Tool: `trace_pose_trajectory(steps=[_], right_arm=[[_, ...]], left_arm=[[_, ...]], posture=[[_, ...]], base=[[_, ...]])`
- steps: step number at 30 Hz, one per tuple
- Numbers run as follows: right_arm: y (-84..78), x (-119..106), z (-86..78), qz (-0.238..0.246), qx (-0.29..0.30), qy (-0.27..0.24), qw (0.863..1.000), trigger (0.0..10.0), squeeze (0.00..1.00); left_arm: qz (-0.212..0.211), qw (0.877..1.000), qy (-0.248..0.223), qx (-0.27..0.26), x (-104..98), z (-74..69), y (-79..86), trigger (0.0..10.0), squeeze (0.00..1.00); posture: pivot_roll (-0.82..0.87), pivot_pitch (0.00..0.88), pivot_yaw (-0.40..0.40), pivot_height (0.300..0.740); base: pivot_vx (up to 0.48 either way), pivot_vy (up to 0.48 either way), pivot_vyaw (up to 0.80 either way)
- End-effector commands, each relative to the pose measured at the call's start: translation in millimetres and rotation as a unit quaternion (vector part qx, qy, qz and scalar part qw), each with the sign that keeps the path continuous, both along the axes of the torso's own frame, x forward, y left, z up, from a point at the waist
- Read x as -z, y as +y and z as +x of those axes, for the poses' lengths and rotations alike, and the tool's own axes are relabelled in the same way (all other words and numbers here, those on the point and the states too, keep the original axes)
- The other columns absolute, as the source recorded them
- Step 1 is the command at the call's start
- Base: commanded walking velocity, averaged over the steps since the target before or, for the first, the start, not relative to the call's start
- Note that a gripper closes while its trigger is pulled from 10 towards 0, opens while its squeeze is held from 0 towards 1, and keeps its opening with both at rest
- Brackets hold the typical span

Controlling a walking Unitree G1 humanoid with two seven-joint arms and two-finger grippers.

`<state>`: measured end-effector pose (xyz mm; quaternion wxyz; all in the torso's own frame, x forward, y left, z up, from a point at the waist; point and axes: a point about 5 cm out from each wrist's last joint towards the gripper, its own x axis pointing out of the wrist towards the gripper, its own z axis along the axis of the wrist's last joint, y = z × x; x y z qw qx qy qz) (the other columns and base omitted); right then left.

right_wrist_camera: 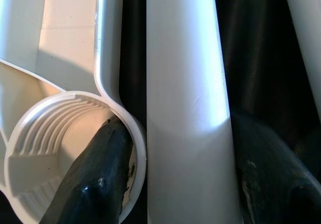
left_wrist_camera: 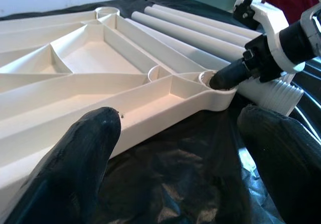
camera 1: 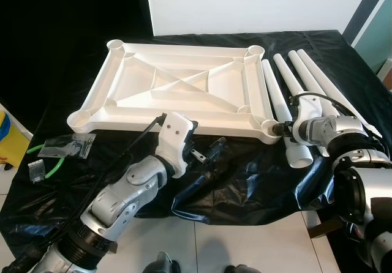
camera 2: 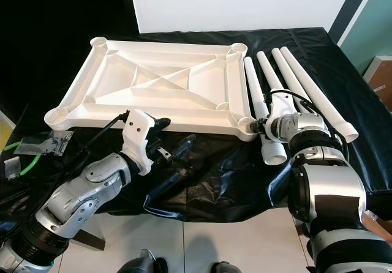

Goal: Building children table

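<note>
The white tabletop [camera 1: 184, 89] lay underside-up on the black-draped desk [camera 1: 257, 187], four legs [camera 1: 306, 77] just beside it. The right tool [camera 1: 283, 128] straddled the nearest leg, one finger inside the threaded corner socket [right_wrist_camera: 55, 138]. The left tool [camera 1: 208, 150] hovered wide, holding nothing. Advice: withdraw that finger, then seat the leg's thread squarely.

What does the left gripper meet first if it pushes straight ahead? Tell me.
Probably the near side wall of the upturned white tabletop. The left gripper, fingers open, points at it over the black cloth, with nothing between; depth is uncertain.
</note>
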<state>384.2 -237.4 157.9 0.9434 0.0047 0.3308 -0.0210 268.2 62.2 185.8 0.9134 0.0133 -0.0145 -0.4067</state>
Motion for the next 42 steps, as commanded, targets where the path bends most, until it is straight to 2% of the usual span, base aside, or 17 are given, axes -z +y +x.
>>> trace_pose_trajectory(steps=[1,2,3,5,7,13,19,20,28,30,31,32,33,34,36,42], right_arm=[[-16.6,25.7,-14.5,-0.033,0.041,0.046,0.998,4.9,0.0],[-16.6,25.7,-14.5,-0.033,0.041,0.046,0.998,4.9,0.0],[-17.6,10.1,-7.2,-0.029,0.046,0.01,0.998,10.0,0.0],[-19.0,-18.9,4.0,-0.028,0.048,-0.055,0.997,10.0,0.0],[-19.1,-25.8,6.2,-0.026,0.046,-0.069,0.996,10.0,0.0],[-17.2,-34.2,9.0,-0.028,0.038,-0.085,0.995,10.0,0.0],[-14.6,-30.7,9.1,-0.038,0.025,-0.086,0.995,10.0,0.02],[-11.5,-25.9,8.3,-0.028,0.016,-0.079,0.996,10.0,1.0],[-7.2,-20.6,7.6,-0.005,0.011,-0.07,0.997,10.0,1.0],[-5.5,-34.9,12.8,-0.02,-0.003,-0.118,0.993,10.0,1.0],[-5.5,-34.9,12.8,-0.02,-0.003,-0.118,0.993,10.0,1.0],[-3.5,-49.5,16.6,-0.012,-0.009,-0.16,0.987,10.0,0.0],[-2.3,-59.7,18.6,-0.005,-0.013,-0.188,0.982,10.0,0.0],[-2.3,-59.7,18.6,-0.005,-0.013,-0.188,0.982,10.0,0.0],[-3.1,-80.1,20.8,0.007,-0.015,-0.239,0.971,10.0,0.0],[-4.1,-88.4,21.3,0.009,-0.017,-0.262,0.965,10.0,0.0]], left_arm=[[0.007,0.994,0.002,0.113,-0.7,-9.1,-5.4,10.0,0.0],[0.007,0.994,0.002,0.113,-0.7,-9.1,-5.4,10.0,0.0],[0.008,0.994,0.002,0.112,-0.8,-8.6,-5.0,10.0,0.0],[0.008,0.994,0.001,0.112,-1.0,-7.9,-4.9,10.0,0.0],[0.008,0.994,0.001,0.112,-1.0,-7.8,-4.8,10.0,0.0],[0.008,0.993,0.001,0.114,-1.1,-7.7,-5.2,10.0,0.0],[0.007,0.993,0.002,0.115,-1.4,-7.7,-5.5,10.0,0.0],[0.007,0.993,0.002,0.115,-1.5,-7.8,-5.4,10.0,0.0],[0.009,0.993,0.002,0.114,-1.3,-8.1,-5.0,10.0,0.0],[0.008,0.994,0.003,0.113,-1.6,-8.1,-4.3,10.0,0.0],[0.008,0.994,0.003,0.113,-1.6,-8.1,-4.3,10.0,0.0],[0.007,0.994,0.003,0.113,-2.0,-7.9,-4.1,10.0,0.0],[0.007,0.994,0.003,0.113,-2.3,-7.8,-4.0,10.0,0.0],[0.007,0.994,0.003,0.113,-2.3,-7.8,-4.0,10.0,0.0],[0.007,0.994,0.003,0.114,-2.7,-7.4,-4.2,10.0,0.0],[0.008,0.993,0.002,0.114,-2.8,-7.3,-4.3,10.0,0.0]], posture=[[-0.05,0.12,0.022,0.74],[-0.05,0.12,0.022,0.74],[-0.05,0.118,0.024,0.74],[-0.05,0.117,0.024,0.74],[-0.05,0.117,0.025,0.74],[-0.05,0.118,0.027,0.74],[-0.05,0.119,0.027,0.74],[-0.05,0.12,0.026,0.74],[-0.05,0.121,0.026,0.74],[-0.05,0.122,0.028,0.74],[-0.05,0.122,0.028,0.74],[-0.05,0.123,0.03,0.74],[-0.05,0.123,0.03,0.74],[-0.05,0.123,0.03,0.74],[-0.05,0.124,0.031,0.74],[-0.05,0.124,0.031,0.74]], base=[[0.0,0.0,0.0],[0.0,0.0,0.0],[0.0,0.0,0.0],[0.0,0.0,0.0],[0.0,0.0,0.0],[0.0,0.0,0.0],[0.0,0.0,0.0],[0.0,0.0,0.0],[0.0,0.0,0.0],[0.0,0.0,0.0],[0.0,0.0,0.0],[0.0,0.0,0.0],[0.0,0.0,0.0],[0.0,0.0,0.0],[0.0,0.0,0.0],[0.0,0.0,0.0]])
